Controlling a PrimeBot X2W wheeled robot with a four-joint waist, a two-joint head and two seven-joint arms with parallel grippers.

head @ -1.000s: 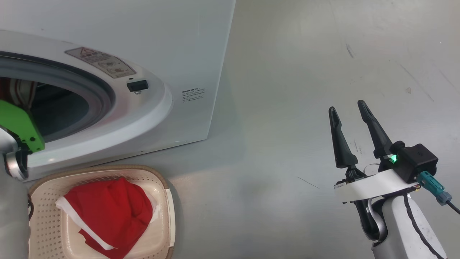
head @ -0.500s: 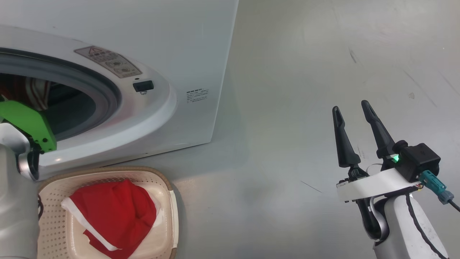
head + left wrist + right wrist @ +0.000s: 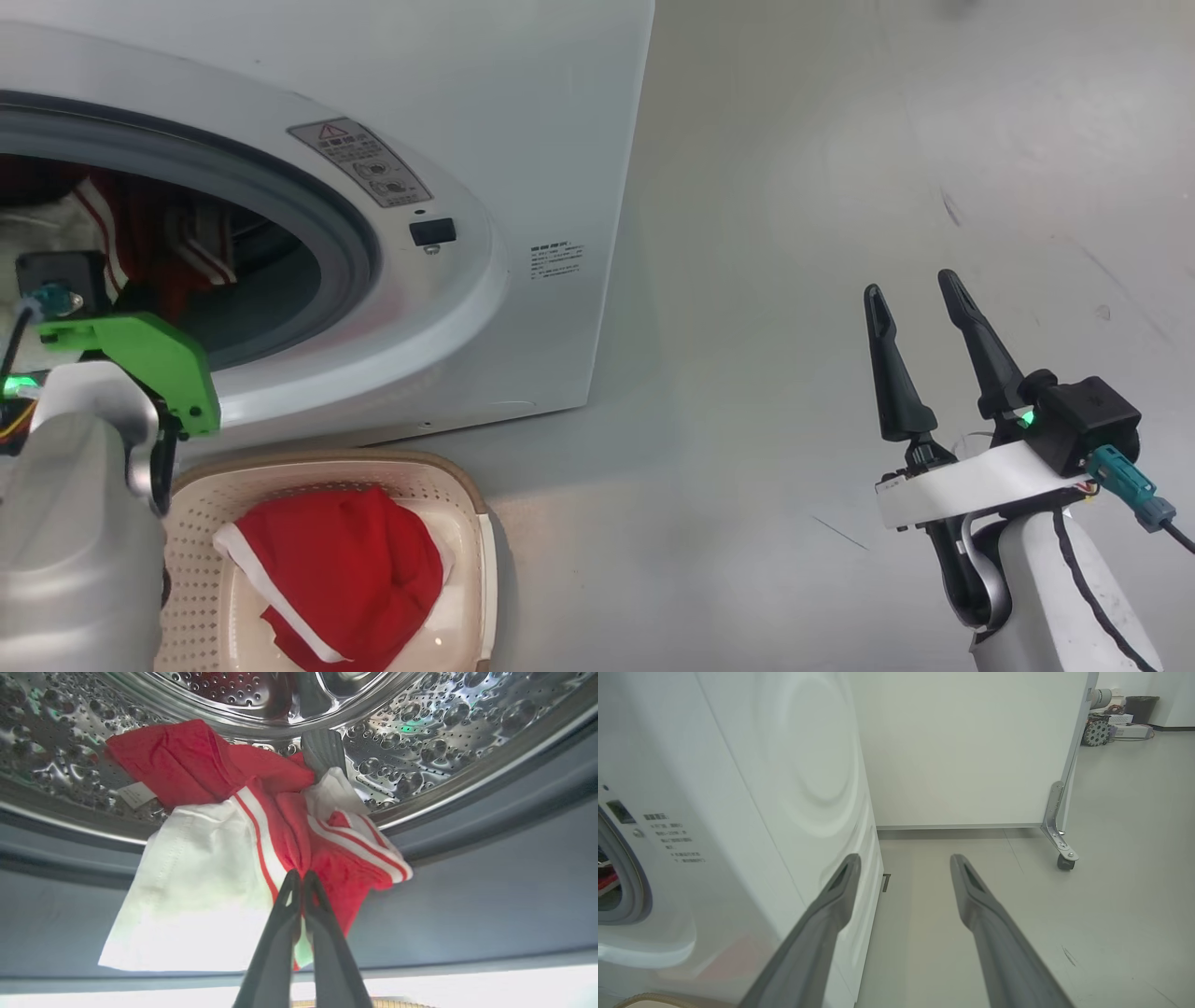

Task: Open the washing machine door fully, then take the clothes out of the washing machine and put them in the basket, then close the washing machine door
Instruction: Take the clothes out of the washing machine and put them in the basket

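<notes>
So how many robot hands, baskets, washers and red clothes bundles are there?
Washing machine: 1
Basket: 1
Red clothes bundles: 2, basket bundle and drum bundle
Robot hands: 2, left hand and right hand
Total: 6

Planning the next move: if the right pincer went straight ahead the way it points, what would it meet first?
Probably bare floor, then the white wheeled panel behind. The right pincer would pass close beside the washing machine; depth is unclear.
</notes>
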